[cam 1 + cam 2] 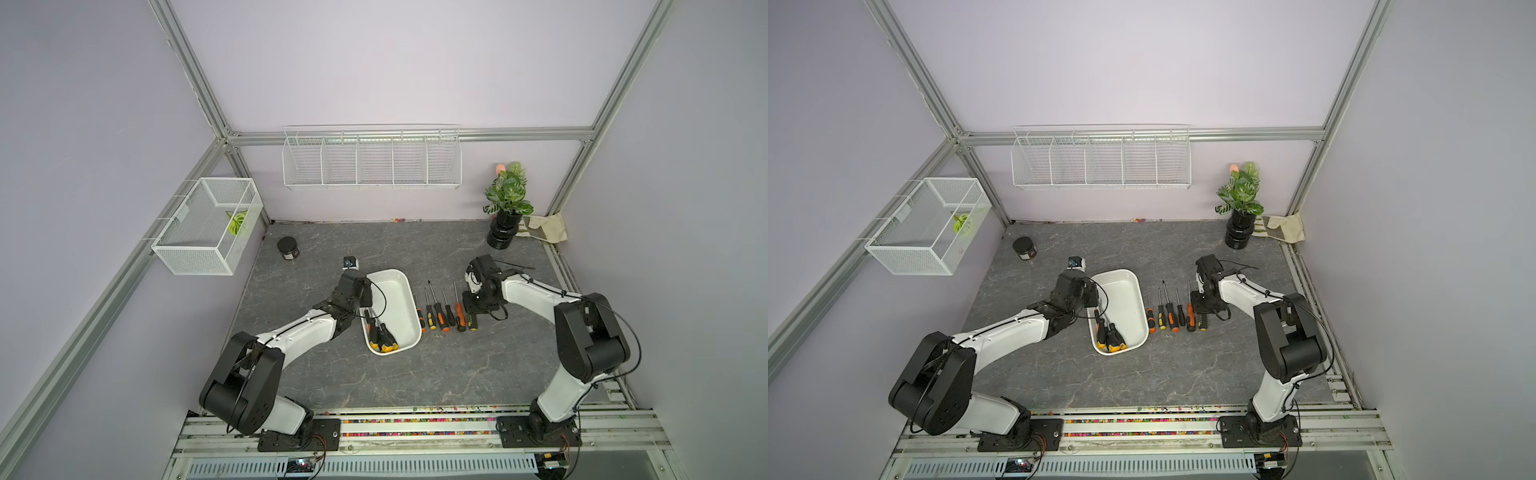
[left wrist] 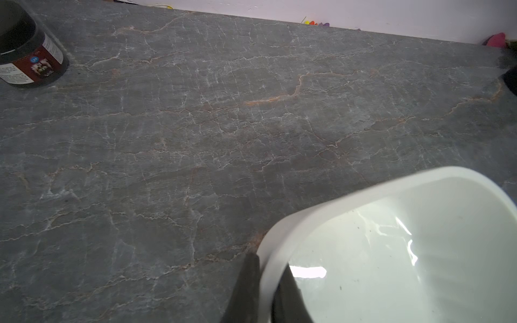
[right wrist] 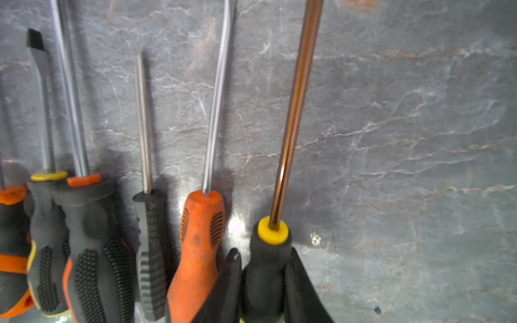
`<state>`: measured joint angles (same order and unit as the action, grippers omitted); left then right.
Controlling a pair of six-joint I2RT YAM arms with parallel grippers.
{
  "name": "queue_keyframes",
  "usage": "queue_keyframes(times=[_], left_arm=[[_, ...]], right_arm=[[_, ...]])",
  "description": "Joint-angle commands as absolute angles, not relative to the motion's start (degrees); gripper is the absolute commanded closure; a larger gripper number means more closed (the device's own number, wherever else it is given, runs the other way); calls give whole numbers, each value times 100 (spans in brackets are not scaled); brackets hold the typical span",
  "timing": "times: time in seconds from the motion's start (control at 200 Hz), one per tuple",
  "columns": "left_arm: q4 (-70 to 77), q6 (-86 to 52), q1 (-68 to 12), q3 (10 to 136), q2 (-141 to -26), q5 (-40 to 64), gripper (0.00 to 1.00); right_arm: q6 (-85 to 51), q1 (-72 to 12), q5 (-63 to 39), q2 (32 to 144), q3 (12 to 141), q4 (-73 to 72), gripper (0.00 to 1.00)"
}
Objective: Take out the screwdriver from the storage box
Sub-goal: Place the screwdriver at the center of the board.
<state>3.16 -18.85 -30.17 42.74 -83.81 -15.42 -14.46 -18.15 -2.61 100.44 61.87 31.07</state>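
left jaws pinch storage box (image 2: 335, 200) rim, right jaws pinch yellow-collared screwdriver (image 3: 268, 268); spreading could knock orange-handled neighbour (image 3: 200, 246) at its 9 o'clock.

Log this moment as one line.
left hand: shut on shallow white plastic tub rim | right hand: shut on black-handled yellow-collared screwdriver | other screwdrivers: some in tub, rest on tabletop

In both top views you have a white wire-mesh basket (image 1: 203, 239) at the left, holding a green leaf (image 1: 237, 222). Just right of it, a black jar (image 1: 288, 248) sits on the grey marble tabletop (image 1: 415, 374). A long wire rack (image 1: 372, 166) with dividers hangs at upper centre. At the right, a potted plant (image 1: 509, 195) stands with a cloth bag (image 1: 546, 228) just beside it.
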Motion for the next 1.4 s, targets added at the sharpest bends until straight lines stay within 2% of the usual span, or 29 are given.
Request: queue_keyframes(times=[0.0, 0.18, 0.415, 0.72, 1.13, 1.4], left_arm=[[415, -1848, -3034, 4258, -8446, -1527, 100], [413, -1844, -3034, 4289, -8481, -1512, 100], [404, -1848, -3035, 4291, -8484, -1512, 100], [389, -1851, -3037, 4315, -8505, -1494, 100], [412, -1872, -3048, 4315, -8514, -1490, 100], [363, -1872, -3070, 4332, -8465, -1521, 100]], right_arm=[[-1355, -1769, -222, 10129, 6124, 3064, 87], [-1354, -1766, -193, 10177, 6128, 3060, 73], [-1354, -1758, -220, 10194, 6152, 3062, 61], [-1380, -1749, -259, 9992, 6146, 3080, 61], [-1500, -1922, -708, 9076, 5902, 3192, 57], [-1709, -2879, -238, 8183, 5630, 3281, 57]])
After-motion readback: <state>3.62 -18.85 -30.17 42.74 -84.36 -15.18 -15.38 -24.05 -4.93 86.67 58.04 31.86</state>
